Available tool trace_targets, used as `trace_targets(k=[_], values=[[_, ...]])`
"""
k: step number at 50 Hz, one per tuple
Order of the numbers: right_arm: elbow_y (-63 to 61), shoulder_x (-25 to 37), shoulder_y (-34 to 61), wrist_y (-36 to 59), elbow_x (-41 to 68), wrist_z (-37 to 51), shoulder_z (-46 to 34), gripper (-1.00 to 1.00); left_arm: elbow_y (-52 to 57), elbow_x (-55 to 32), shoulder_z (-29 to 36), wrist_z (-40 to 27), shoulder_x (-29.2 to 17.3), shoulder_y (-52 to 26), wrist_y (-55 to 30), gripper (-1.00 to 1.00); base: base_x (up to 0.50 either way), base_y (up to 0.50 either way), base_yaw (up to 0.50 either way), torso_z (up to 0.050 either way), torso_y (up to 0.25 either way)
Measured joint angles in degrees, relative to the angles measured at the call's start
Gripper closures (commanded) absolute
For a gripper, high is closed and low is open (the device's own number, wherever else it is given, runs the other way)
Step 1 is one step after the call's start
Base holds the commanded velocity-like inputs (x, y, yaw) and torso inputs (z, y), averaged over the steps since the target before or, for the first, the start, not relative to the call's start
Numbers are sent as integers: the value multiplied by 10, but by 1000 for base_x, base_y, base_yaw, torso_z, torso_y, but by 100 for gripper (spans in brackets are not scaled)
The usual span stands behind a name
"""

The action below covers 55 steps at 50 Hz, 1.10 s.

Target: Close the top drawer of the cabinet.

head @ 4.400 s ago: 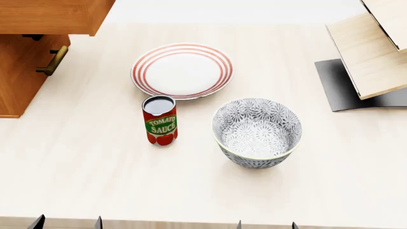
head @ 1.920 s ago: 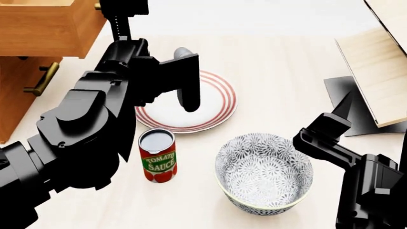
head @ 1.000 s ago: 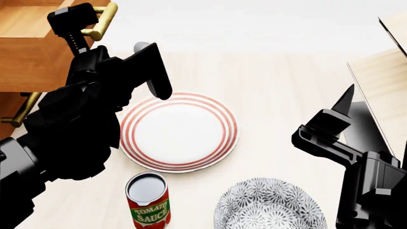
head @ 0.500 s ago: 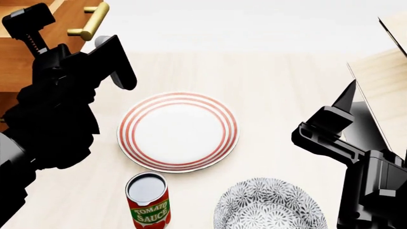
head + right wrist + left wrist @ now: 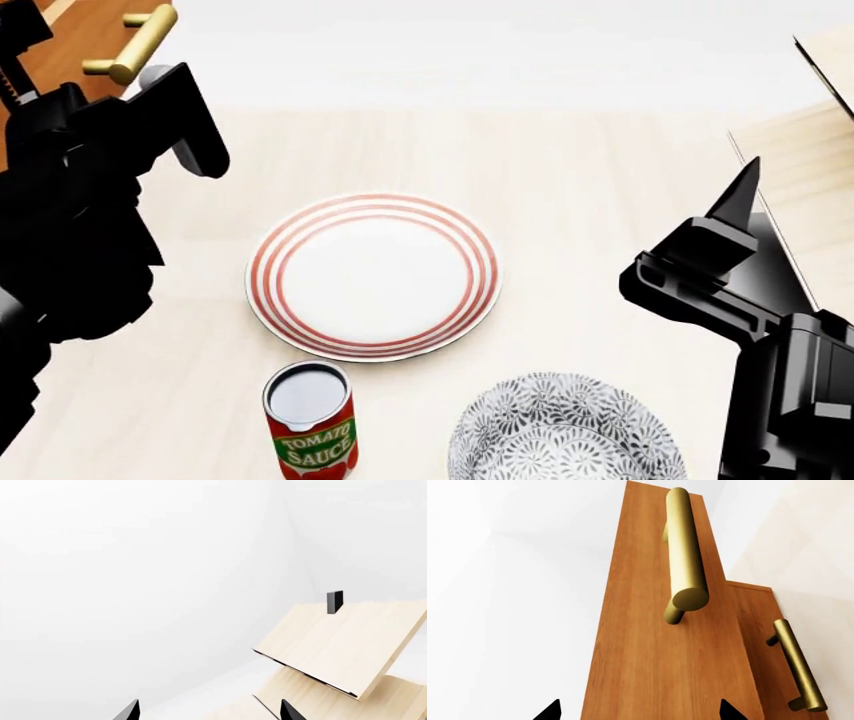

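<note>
Surface [image 5: 601, 160]: pale wood, carries striped plate [image 5: 374, 275].
Left claw [image 5: 637, 715]: released, facing top drawer [image 5: 654, 670] front, beside brass handle [image 5: 684, 555].
Right claw [image 5: 207, 712]: released, empty.

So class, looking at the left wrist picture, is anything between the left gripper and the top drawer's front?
Nothing visible. The left gripper, its fingers spread, faces the top drawer front directly, with only its brass handle standing out from the wood.

Pale wooden desk [image 5: 587, 170]. Round white red-ringed plate [image 5: 374, 276] at centre; red tomato sauce can [image 5: 311, 421] at its 7 o'clock; grey patterned ceramic bowl [image 5: 567, 440] at its 5 o'clock.
</note>
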Motion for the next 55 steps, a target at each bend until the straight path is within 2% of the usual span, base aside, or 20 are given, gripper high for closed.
trace_targets(k=[22,55], values=[[-1,7,2,-3,6,3,-5,-100,-19,75,-64,26,-35,-4,-2,-100,0,0,0,0,0],[-24,16,6,4,28,19,-4,-100,-21,108,-61,47,-119,11,18,-100,0,0,0,0,0]])
